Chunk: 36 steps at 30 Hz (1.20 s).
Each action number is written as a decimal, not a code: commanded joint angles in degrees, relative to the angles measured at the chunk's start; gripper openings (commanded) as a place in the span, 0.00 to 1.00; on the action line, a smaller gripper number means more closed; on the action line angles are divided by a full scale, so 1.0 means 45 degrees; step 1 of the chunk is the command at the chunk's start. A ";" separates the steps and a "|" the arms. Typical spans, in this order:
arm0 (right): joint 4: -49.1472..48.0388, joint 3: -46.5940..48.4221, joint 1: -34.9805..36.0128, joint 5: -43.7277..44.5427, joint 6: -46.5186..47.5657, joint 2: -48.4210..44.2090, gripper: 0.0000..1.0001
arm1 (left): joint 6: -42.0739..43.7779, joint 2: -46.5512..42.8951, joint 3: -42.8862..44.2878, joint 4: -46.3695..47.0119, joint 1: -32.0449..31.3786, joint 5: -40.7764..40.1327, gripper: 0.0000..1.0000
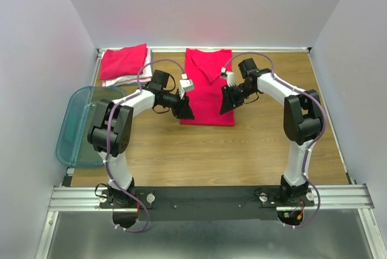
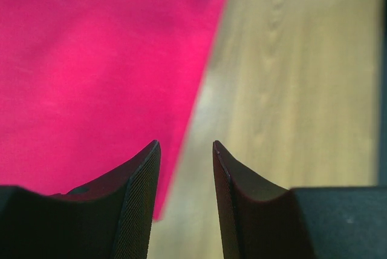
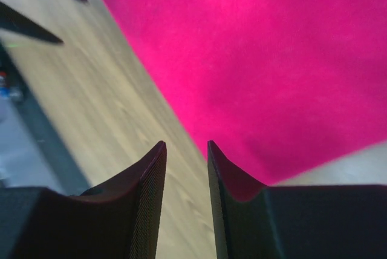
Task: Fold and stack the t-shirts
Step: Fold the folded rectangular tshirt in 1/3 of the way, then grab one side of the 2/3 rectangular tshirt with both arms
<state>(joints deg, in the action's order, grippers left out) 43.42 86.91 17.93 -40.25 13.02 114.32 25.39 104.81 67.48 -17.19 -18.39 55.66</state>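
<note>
Item 1. Partly folded t-shirt [image 1: 208, 89], bright red-pink: lies flat on the bench [image 1: 242, 150], upper centre of the top view, collar toward the far wall, hem toward the arms. It fills the upper left of the left wrist view [image 2: 91, 59] and the upper right of the right wrist view [image 3: 272, 47].

Item 2. Folded stack [image 1: 124, 62]: upper left of the top view, at the bench's far corner. A red-pink t-shirt lies on top, with white cloth showing along the lower edge.

Item 3. Teal bin [image 1: 81, 126]: left edge of the top view, below the stack and well apart from the partly folded t-shirt.

Item 4. Left hand [image 1: 184, 109]: at the lower left edge of the partly folded t-shirt. In its wrist view [image 2: 185, 144] the fingers stand slightly apart, with nothing gripped; the shirt's edge and bare bench show through the gap.

Item 5. Right hand [image 1: 230, 98]: over the right edge of the same t-shirt. In its wrist view [image 3: 186, 144] the fingers are narrowly parted and hold nothing, with wood visible between them.
</note>
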 commanded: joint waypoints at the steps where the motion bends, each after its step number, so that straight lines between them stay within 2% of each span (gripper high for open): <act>1: -0.1014 -0.0720 -0.0157 -0.2262 -0.2400 0.0532 0.40 | -0.3061 0.0730 -0.0640 0.1182 -0.0014 0.3058 0.47; 5: -0.2439 -0.1519 -0.0138 -0.3905 -0.4664 0.0357 0.41 | -0.4952 0.0927 -0.1050 0.2313 -0.0034 0.4018 0.47; 7: -0.2636 -0.1579 -0.0138 -0.4764 -0.5000 0.0550 0.41 | -0.6568 0.0829 -0.1478 0.3640 -0.0073 0.3999 0.47; 8: -0.2811 -0.1735 -0.0118 -0.4979 -0.5446 0.0610 0.45 | -0.7062 0.0810 -0.1597 0.4108 -0.0112 0.3767 0.48; 12: -0.3223 -0.1542 -0.0060 -0.5371 -0.5744 0.1273 0.47 | -0.8781 0.1042 -0.1833 0.6141 -0.0268 0.3432 0.50; 14: -0.3262 -0.1424 -0.0040 -0.5664 -0.5783 0.1663 0.49 | -0.8922 0.1667 -0.1386 0.6203 -0.0365 0.3335 0.52; 20: -0.3281 -0.1228 0.0019 -0.6329 -0.5764 0.2874 0.64 | -0.9196 0.3054 -0.0584 0.6320 -0.0502 0.3392 0.55; 27: -0.3262 -0.1890 -0.0040 -0.6310 -0.5062 0.3794 0.77 | -0.9021 0.4324 -0.1050 0.6281 -0.0386 0.3471 0.58; 32: -0.3164 -0.2867 -0.0565 -0.6134 -0.4748 0.3327 0.80 | -0.8321 0.4150 -0.1676 0.5795 -0.0054 0.3452 0.61; 36: -0.2891 -0.3376 -0.1034 -0.6017 -0.4261 0.2955 0.80 | -0.7110 0.3682 -0.1559 0.4312 0.0160 0.3588 0.62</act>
<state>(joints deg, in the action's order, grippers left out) 27.64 75.79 15.79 -72.82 -9.76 126.91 -13.15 121.51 62.63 11.42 -19.18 73.56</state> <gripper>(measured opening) 0.792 0.611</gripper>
